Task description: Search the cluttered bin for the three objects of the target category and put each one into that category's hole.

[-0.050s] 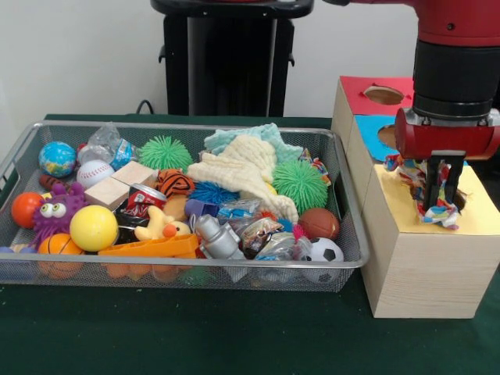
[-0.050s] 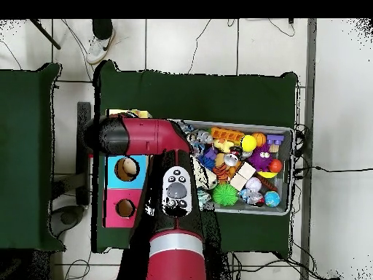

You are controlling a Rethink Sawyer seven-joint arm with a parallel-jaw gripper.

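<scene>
gripper (image 1: pixel 439 183): pinching a rope toy (image 1: pixel 439 205) | place: over the box's (image 1: pixel 422 266) yellow top, at its hole | bin (image 1: pixel 348 234): left of the box

Red arm (image 2: pixel 146 136); black wrist band (image 1: pixel 455 78)

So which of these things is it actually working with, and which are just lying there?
In use: the fingers holding a multicoloured rope toy; the yellow-topped box.

Lying about: wire bin, yellow ball, green spiky ball, soccer ball.
</scene>
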